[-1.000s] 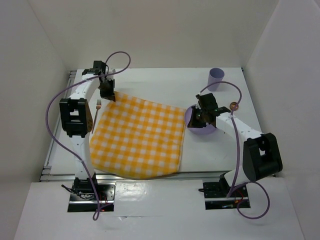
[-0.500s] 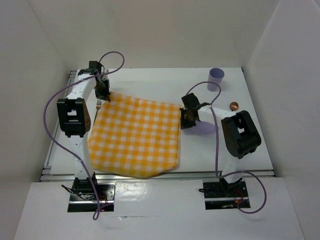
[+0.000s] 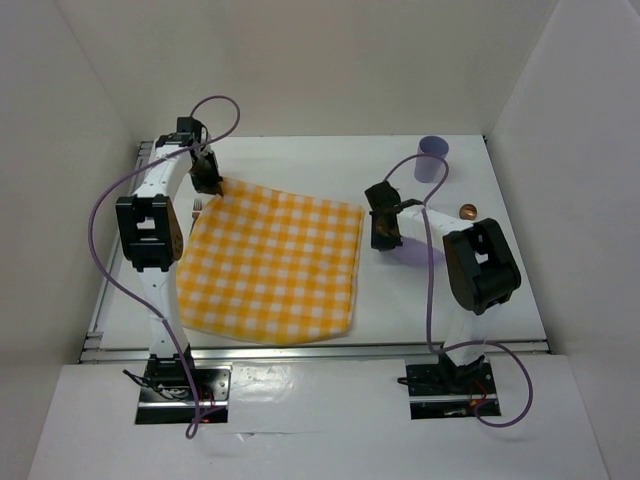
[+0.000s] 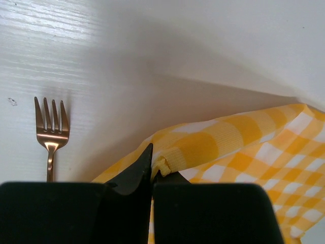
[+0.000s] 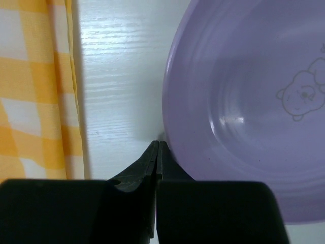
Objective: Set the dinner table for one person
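White walls close in the table (image 3: 300,160), which fills the floor of the booth, with metal rails along its 9 and 6 o'clock edges. At 10 o'clock a fork (image 4: 50,137) lies flat, tines toward 12, just beside the cloth (image 3: 270,265). The left gripper (image 3: 210,183) is clamped tight on the cloth's 10 o'clock corner, and a small yellow fold is pinched between its tips. The cloth spreads from there over the left and middle of the table. At 2 o'clock from centre, the right gripper (image 5: 158,147) is fully closed, its tips at the rim of the plate (image 5: 244,117). Whether it pinches the rim I cannot tell. A cup (image 3: 432,157) stands at 1 o'clock, and a small copper piece (image 3: 467,211) lies at 2.
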`<state>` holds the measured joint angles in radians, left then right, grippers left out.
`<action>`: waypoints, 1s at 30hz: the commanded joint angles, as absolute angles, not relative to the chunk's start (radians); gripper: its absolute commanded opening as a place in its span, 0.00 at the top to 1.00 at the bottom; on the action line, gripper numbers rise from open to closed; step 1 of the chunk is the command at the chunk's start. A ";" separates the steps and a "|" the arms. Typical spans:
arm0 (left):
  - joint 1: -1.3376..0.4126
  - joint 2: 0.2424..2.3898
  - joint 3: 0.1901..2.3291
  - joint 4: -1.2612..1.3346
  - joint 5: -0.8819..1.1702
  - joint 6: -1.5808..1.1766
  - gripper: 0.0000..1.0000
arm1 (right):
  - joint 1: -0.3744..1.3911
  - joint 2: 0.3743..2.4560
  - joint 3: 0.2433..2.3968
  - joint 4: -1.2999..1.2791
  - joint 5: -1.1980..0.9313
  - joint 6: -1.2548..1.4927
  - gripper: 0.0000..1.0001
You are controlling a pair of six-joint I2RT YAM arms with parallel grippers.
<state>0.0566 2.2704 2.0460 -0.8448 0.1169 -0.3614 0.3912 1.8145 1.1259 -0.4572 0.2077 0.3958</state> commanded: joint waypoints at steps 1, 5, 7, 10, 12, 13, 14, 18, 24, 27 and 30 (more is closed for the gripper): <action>0.057 2.309 2.077 -0.847 0.140 -0.420 1.00 | 0.374 1.805 1.195 -0.480 0.239 0.368 1.00; 0.057 2.309 2.065 -0.847 0.176 -0.411 1.00 | 0.374 1.723 1.195 -0.382 0.048 0.328 0.61; 0.057 2.309 2.065 -0.847 0.176 -0.402 1.00 | 0.374 1.707 1.227 -0.321 -0.060 0.328 0.30; 0.057 2.298 2.065 -0.847 0.176 -0.402 1.00 | 0.374 1.827 1.342 -0.379 -0.098 0.328 0.26; 0.057 2.289 2.065 -0.847 0.166 -0.393 1.00 | 0.374 1.912 1.477 -0.432 -0.081 0.328 0.26; 0.057 2.277 2.065 -0.847 0.166 -0.393 1.00 | 0.374 1.989 1.515 -0.483 -0.051 0.328 0.26; 0.057 2.276 2.056 -0.847 0.166 -0.393 1.00 | 0.365 2.020 1.578 -0.500 -0.051 0.328 0.26; 0.057 2.266 2.045 -0.847 0.157 -0.393 1.00 | 0.356 2.117 1.649 -0.551 -0.037 0.350 0.26; 0.057 2.247 2.045 -0.847 0.147 -0.383 1.00 | 0.356 2.120 1.571 -0.555 -0.035 0.406 0.26; 0.057 2.247 2.045 -0.856 0.147 -0.383 1.00 | 0.356 2.096 1.537 -0.555 -0.025 0.425 0.23; 0.057 2.238 2.045 -0.856 0.147 -0.373 1.00 | 0.356 2.082 1.506 -0.577 0.009 0.425 0.21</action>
<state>0.0566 2.3054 2.0476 -0.8455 0.1452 -0.3912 0.3614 2.1128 1.5558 -0.5117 -0.0349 0.4038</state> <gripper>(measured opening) 0.007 0.787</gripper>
